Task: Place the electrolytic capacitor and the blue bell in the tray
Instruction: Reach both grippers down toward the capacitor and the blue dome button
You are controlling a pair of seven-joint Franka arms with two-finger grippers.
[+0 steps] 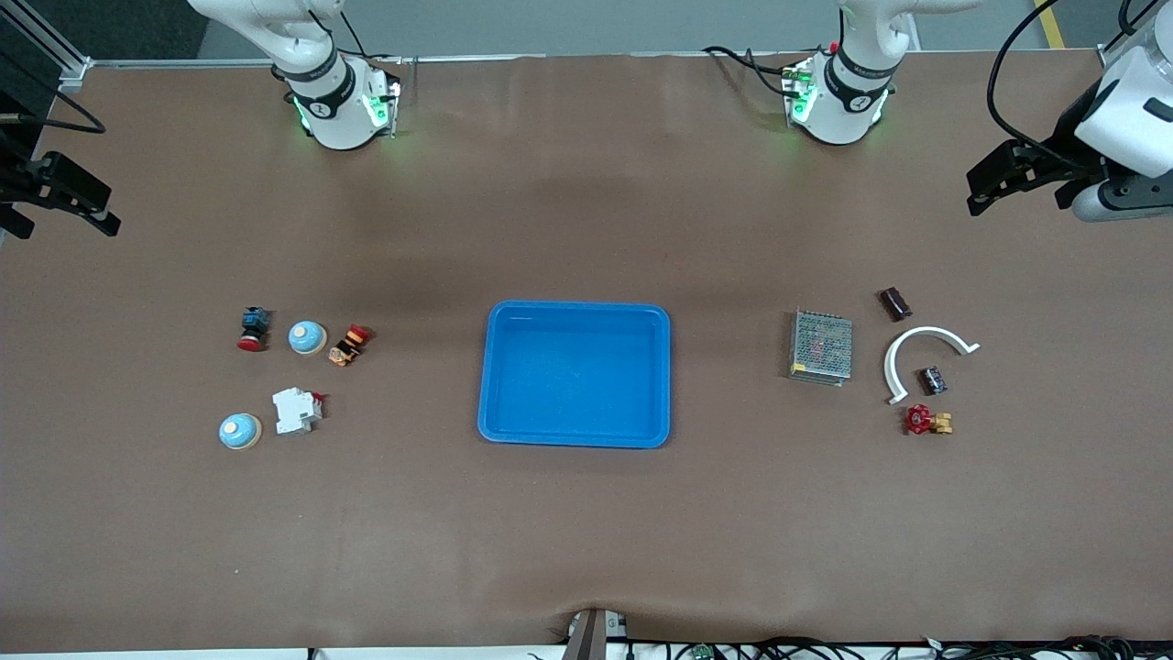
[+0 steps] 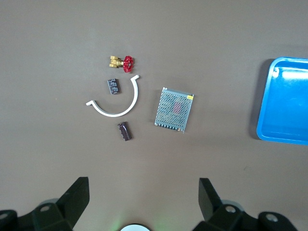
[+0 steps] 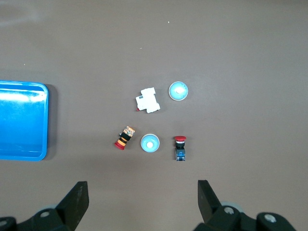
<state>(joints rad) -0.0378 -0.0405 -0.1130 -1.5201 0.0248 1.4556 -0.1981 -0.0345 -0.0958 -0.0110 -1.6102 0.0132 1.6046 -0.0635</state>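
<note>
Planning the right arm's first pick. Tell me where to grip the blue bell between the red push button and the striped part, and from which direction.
Come straight down on the blue bell and close the right gripper across its round base, fingers toward and away from the front camera. The push button and striped part flank it; the dome looks likely to slip.

My front camera sits high, facing both bases, taking in the whole table. Each wrist camera looks straight down from well above its own end. All three views share the tray [image 1: 575,374] [image 2: 284,101] [image 3: 21,120].
</note>
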